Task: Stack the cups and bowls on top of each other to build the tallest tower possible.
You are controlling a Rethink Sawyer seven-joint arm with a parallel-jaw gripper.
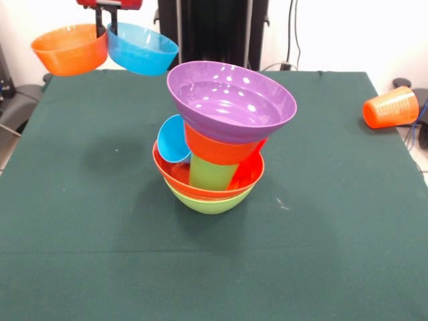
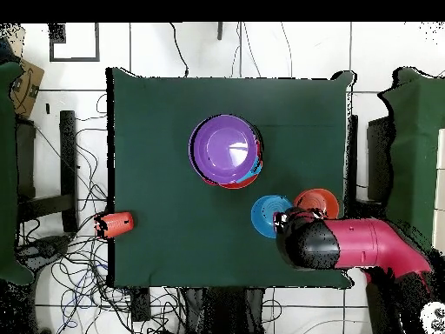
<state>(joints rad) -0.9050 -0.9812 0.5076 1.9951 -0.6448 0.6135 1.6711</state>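
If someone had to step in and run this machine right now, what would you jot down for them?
Gripper: raised near a table corner, fingers shut on the rims of two small bowls, orange bowl and blue bowl.
Tower at mid-table: green bowl at the base, red bowl in it, green cup and blue cup inside, an orange piece above, tilted purple bowl on top.
Orange cup lies on its side at the table edge.
Left: add both held bowls and the orange cup.

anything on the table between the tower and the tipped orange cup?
Nothing: bare green cloth between the tower and the orange cup, clear in both views.
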